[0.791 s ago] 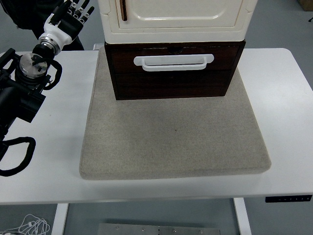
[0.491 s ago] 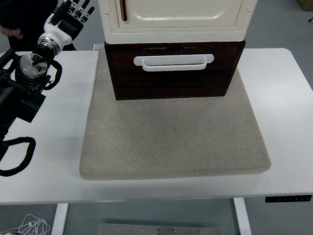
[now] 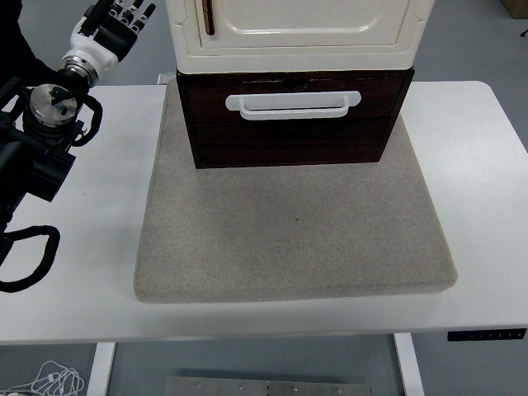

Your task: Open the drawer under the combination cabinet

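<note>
head view: left hand (image 3: 115,21) hangs with fingers loosely spread, holding nothing, well left of the shut drawer (image 3: 293,124), whose white handle (image 3: 294,105) faces forward for pulling.

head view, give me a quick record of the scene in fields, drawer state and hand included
drawer: dark brown, shut, under the cream cabinet
handle: white bar across the drawer front, untouched
mat: grey, under the cabinet stack
table: white
left hand: raised at top left, away from the handle, fingers spread, holding nothing
right hand: out of view
</note>
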`<state>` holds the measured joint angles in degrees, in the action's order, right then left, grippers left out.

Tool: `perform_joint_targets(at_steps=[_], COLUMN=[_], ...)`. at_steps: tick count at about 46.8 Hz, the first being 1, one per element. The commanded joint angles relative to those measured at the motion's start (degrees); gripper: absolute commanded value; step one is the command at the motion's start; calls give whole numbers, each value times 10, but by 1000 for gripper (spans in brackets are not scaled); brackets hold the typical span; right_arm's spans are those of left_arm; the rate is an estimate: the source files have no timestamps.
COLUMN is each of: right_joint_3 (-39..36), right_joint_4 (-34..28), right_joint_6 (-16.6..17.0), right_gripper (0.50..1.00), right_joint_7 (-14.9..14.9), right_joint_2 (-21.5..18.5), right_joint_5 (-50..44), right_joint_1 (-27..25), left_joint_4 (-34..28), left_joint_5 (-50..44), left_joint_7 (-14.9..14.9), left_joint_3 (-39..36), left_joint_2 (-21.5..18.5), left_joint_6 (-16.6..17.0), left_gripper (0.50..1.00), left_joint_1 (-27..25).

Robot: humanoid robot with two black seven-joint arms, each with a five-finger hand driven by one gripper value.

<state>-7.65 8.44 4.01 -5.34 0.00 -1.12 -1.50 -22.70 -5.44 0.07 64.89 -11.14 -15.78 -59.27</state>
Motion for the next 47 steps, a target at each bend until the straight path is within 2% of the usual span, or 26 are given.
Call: perform_joint_targets(at_steps=[1, 10, 16, 24, 29, 38, 47], right_joint_3=[0, 0, 0, 0, 0, 0, 0], right_joint_4=[0, 0, 0, 0, 0, 0, 0], right_joint_6=[0, 0, 0, 0, 0, -1, 0], right_gripper=[926, 926, 928, 926, 926, 926, 926], right_joint_7=[0, 0, 1, 0, 0, 1, 0], right_joint_2=[0, 0, 0, 0, 0, 0, 0], right_joint_5=[1, 0, 0, 1, 1, 1, 0], right_joint_1=[0, 0, 0, 0, 0, 0, 0], left_joint_4=[-3, -4, -4, -14, -18, -20, -21], left_joint_5=[0, 2, 5, 8, 9, 17, 17], left_joint_7=[0, 0, 0, 0, 0, 0, 0], left_joint_3=[-5, -6, -10, -15, -16, -22, -86], left_joint_2=[-4, -20, -47, -85, -96, -122, -123], left_joint_6=[0, -1, 7, 0, 4, 7, 7], left_gripper=[1000, 1000, 1000, 1000, 1000, 1000, 1000], left_joint_1=[-1, -15, -44, -79, -106, -189, -290])
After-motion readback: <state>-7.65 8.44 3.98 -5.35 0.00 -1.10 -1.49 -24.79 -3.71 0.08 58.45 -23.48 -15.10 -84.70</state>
